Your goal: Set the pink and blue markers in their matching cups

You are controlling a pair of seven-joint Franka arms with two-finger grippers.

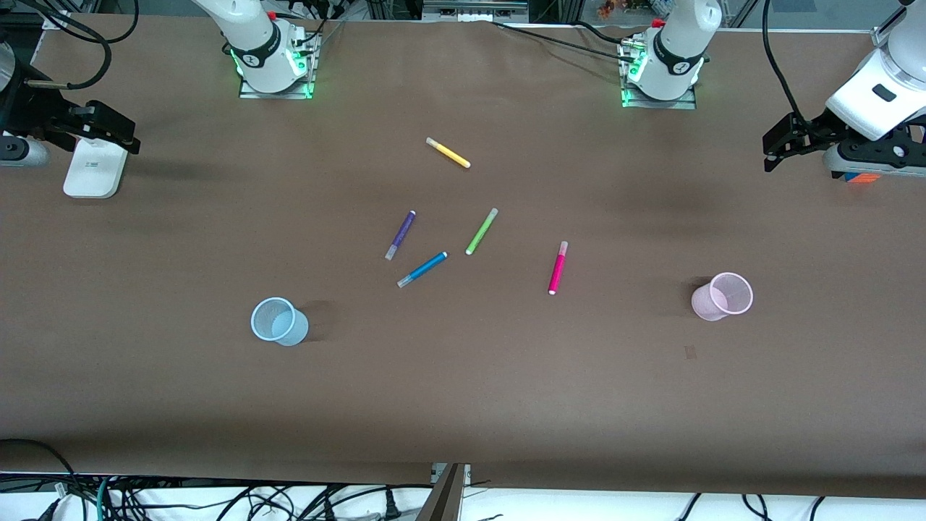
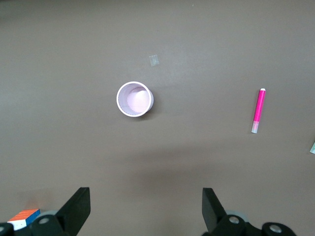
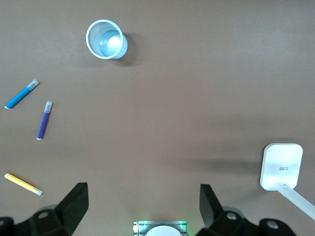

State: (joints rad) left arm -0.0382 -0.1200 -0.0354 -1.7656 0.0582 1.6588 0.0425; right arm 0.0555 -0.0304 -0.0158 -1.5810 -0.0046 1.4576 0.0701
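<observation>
The pink marker (image 1: 558, 268) lies mid-table, toward the left arm's end; it also shows in the left wrist view (image 2: 258, 110). The blue marker (image 1: 422, 269) lies near the middle and shows in the right wrist view (image 3: 21, 94). The pale blue cup (image 1: 278, 321) (image 3: 106, 39) stands upright toward the right arm's end. The pale pink cup (image 1: 722, 297) (image 2: 134, 100) stands upright toward the left arm's end. My left gripper (image 1: 785, 141) (image 2: 146, 206) is open and empty over the table's left-arm end. My right gripper (image 1: 108, 129) (image 3: 143, 204) is open and empty over the right-arm end.
A purple marker (image 1: 400, 234) and a lime-green marker (image 1: 482, 231) lie just farther from the front camera than the blue marker. A yellow marker (image 1: 448, 153) lies farther still. A white stand with a flat base and a stem is beside the right gripper. A coloured cube (image 1: 861, 176) sits under the left arm.
</observation>
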